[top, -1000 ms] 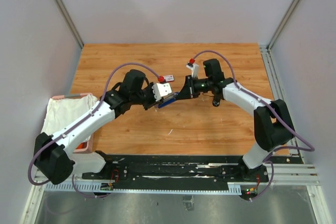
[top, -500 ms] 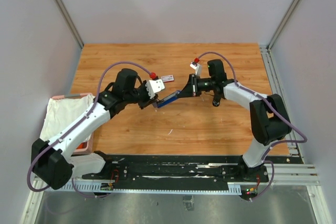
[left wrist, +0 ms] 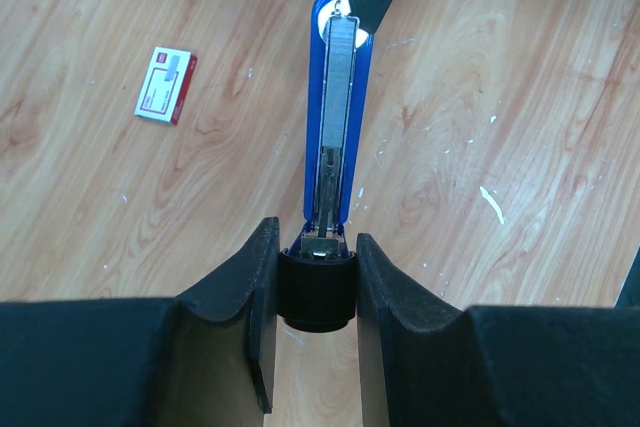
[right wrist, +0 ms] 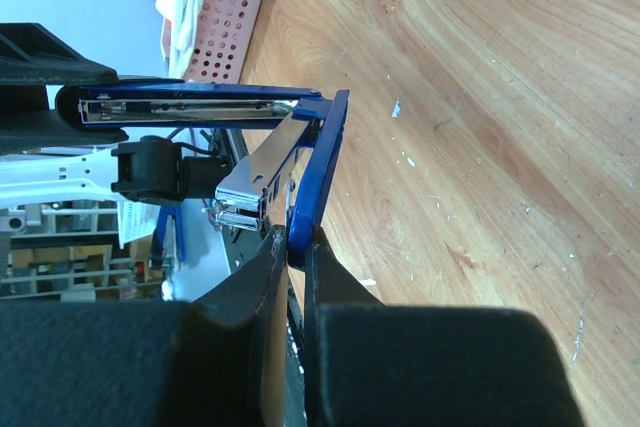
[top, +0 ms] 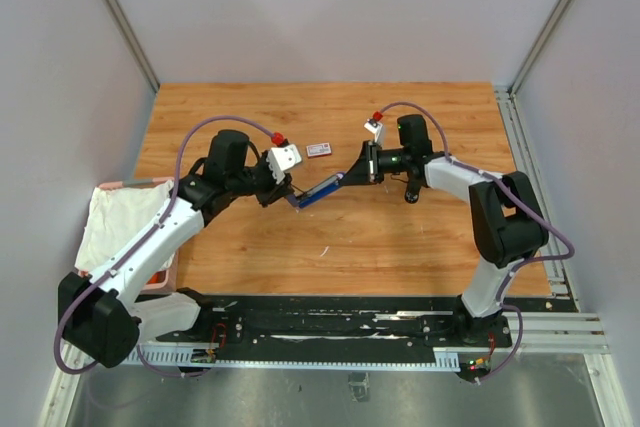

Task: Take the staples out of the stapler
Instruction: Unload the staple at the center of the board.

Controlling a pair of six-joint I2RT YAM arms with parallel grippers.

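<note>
A blue stapler (top: pixel 318 190) hangs above the wooden table between both arms, opened out. My left gripper (top: pixel 289 197) is shut on its black rear end (left wrist: pixel 316 287); the blue base (left wrist: pixel 337 117) with its silvery channel runs away from the fingers. My right gripper (top: pixel 347 177) is shut on the edge of the blue lid (right wrist: pixel 318 177), pinched thinly between the pads. The chrome magazine (right wrist: pixel 255 172) swings out between lid and base. I cannot make out the staples apart from the silvery metal.
A small red-and-white flat box (top: pixel 319 149) lies on the table behind the stapler, also seen as the box (left wrist: pixel 166 84). A pink basket with a white cloth (top: pixel 125 217) sits at the left edge. A white scrap (top: pixel 323 250) lies nearer the bases.
My left arm has drawn back to the left with the stapler's rear end. The stapler now stretches longer between the two grippers. The right gripper has barely shifted.
</note>
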